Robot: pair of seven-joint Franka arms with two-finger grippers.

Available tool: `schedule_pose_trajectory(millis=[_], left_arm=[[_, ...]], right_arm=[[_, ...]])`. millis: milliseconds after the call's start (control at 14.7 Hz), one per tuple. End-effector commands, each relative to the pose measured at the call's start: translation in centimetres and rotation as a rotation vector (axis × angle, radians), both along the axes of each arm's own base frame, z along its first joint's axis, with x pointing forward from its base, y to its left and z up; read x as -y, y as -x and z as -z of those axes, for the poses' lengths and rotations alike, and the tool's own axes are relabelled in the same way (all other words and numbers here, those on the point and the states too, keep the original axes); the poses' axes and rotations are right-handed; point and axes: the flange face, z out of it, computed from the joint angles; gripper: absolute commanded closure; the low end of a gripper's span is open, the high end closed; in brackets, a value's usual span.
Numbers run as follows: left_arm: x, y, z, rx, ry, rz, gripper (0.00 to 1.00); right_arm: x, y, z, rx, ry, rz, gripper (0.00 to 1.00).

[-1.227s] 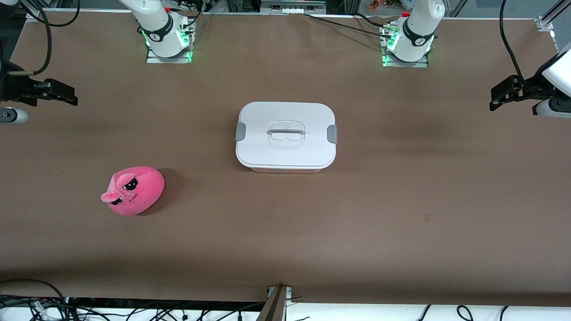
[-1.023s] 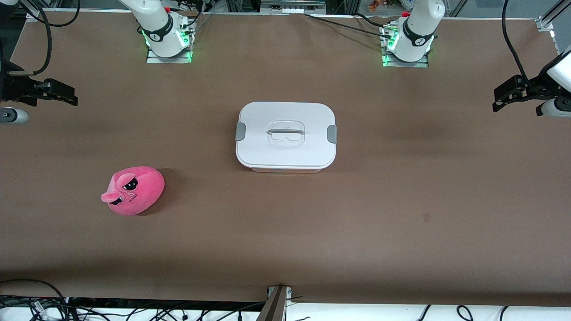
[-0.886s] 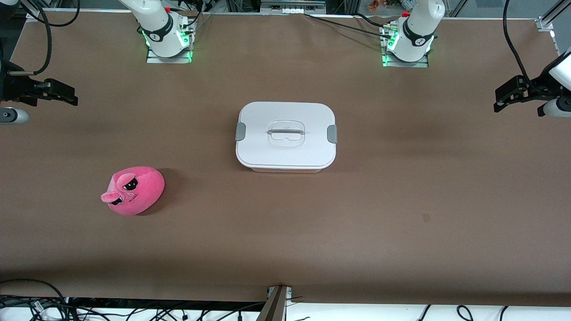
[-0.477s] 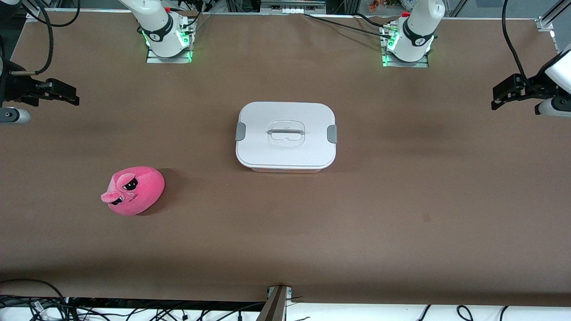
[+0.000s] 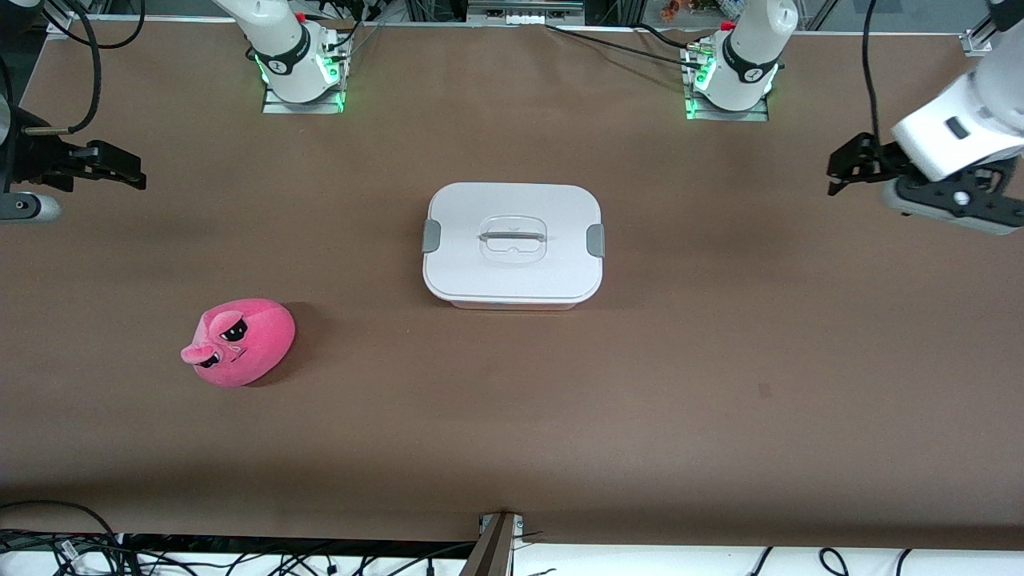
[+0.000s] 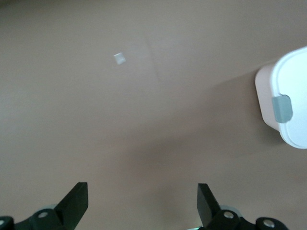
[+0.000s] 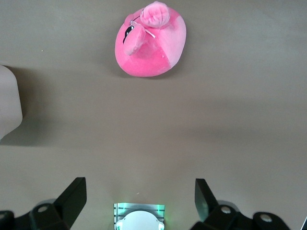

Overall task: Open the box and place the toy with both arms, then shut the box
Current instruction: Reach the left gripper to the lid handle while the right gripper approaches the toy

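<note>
while the box (image 5: 513, 245) sits shut at mid-table in the front view, lid (image 5: 512, 240) on and both grey clips (image 5: 595, 240) down, we see the left gripper (image 5: 840, 166) has swung inward from the left arm's end of the table over the last second, toward the box. the right gripper (image 5: 128, 170) has barely stirred at the right arm's end. the toy (image 5: 240, 342) lies nearer the camera than the box, toward the right arm's end. in the left wrist view our fingers (image 6: 76, 203) are spread wide and empty, one clip (image 6: 282, 108) coming into sight. in the right wrist view the fingers (image 7: 72, 196) are likewise parted, holding nothing, the toy (image 7: 151, 40) ahead. we judge opening has only begun.
</note>
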Motion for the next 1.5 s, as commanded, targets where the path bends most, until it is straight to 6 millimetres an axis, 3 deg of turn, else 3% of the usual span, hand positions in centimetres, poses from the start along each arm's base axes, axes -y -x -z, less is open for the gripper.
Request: schedule_pose_trajectory(millis=[0,68,273,341,477,682,818,955,1091,1227,1432], left_arm=[[3.7,-1.8,3.7,-0.071,0.042,0.084,0.00],[5.1,-2.1,5.2,-0.106,0.092,0.097,0.00],[12.5,-2.2,8.6,-0.175,0.162,0.199,0.00],[14.2,-2.3,10.2,-0.202,0.158,0.230,0.00],[16.4,-1.9,13.5,-0.264,0.183,0.310,0.00],[19.7,-1.9,16.6,-0.291,0.227,0.464,0.00],[22.5,-1.4,17.0,-0.275,0.311,0.509,0.00],[28.0,1.4,16.9,-0.266,0.330,0.585,0.00],[31.5,2.2,17.8,-0.203,0.343,0.632,0.00],[35.3,3.0,19.5,-0.121,0.375,0.745,0.00],[38.3,3.7,22.0,-0.065,0.389,0.822,0.00]], right_arm=[[-0.2,-0.1,-0.5,0.012,-0.014,0.005,0.00],[-0.2,-0.1,-0.5,0.012,-0.014,0.005,0.00],[-0.2,-0.2,-0.5,0.017,-0.014,0.005,0.00],[-0.2,-0.2,-0.5,0.017,-0.014,0.005,0.00],[-0.2,-0.2,-0.5,0.017,-0.014,0.005,0.00],[-0.2,-0.2,-0.5,0.019,-0.014,0.005,0.00],[-0.2,-0.2,-0.4,0.018,-0.015,0.000,0.00],[-0.2,-0.8,-0.1,0.033,-0.016,-0.007,0.00],[-0.1,-1.4,1.1,0.020,-0.019,-0.004,0.00],[-0.2,-2.8,3.7,-0.005,-0.017,-0.007,0.00],[0.0,-4.0,6.5,-0.043,-0.012,-0.007,0.00]])
